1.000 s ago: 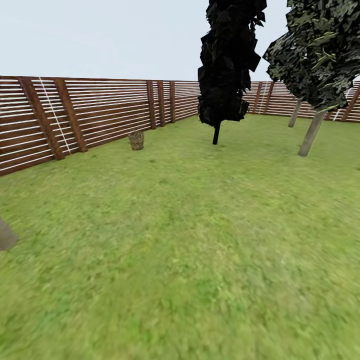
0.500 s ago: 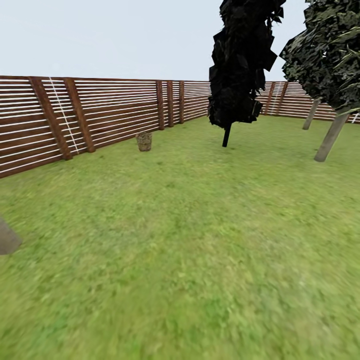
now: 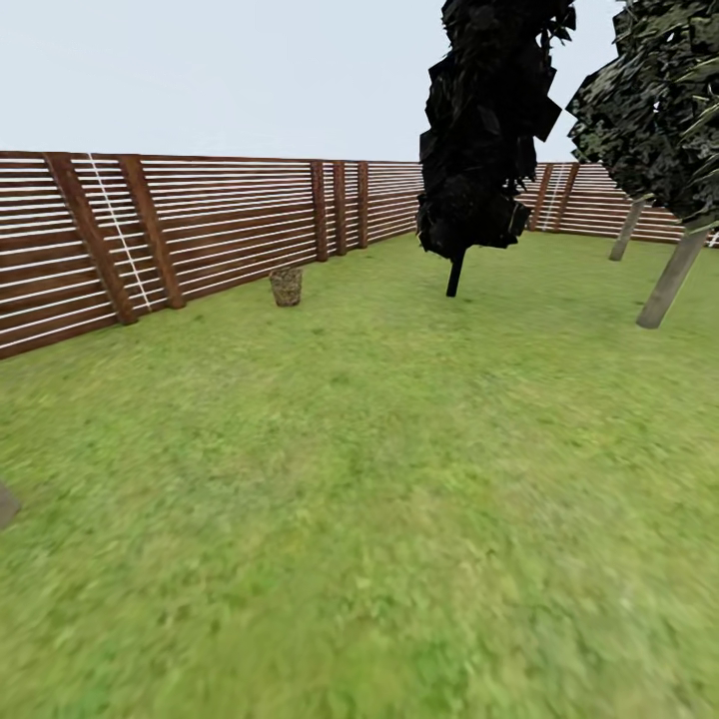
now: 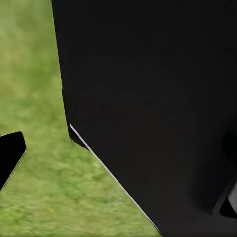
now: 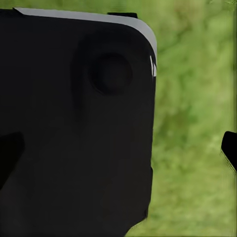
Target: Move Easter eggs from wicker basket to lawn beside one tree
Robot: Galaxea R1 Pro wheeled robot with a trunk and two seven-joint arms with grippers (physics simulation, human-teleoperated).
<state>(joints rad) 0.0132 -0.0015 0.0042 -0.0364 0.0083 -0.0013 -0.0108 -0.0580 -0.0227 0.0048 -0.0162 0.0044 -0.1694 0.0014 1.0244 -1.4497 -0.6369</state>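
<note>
The wicker basket (image 3: 286, 286) stands small and far off on the lawn (image 3: 379, 479), close to the brown slat fence (image 3: 200, 225). At this distance I cannot make out the Easter eggs in it. Two trees with pale-grey trunks (image 3: 671, 280) (image 3: 626, 230) and dark angular foliage stand at the far right. In the left wrist view one black fingertip (image 4: 10, 154) hangs over grass beside the robot's black body. A black fingertip (image 5: 230, 148) also shows over grass in the right wrist view. Both grippers look open, holding nothing.
A tall narrow dark cypress-shaped tree (image 3: 489, 130) rises at the back, right of the basket. The fence runs along the left and the far side. A grey stub (image 3: 5, 504) pokes in at the left edge. Open grass stretches between me and the basket.
The whole head view has shifted: the camera turned a little left and moved forward. The grey stub at the left edge has slid almost out of the picture.
</note>
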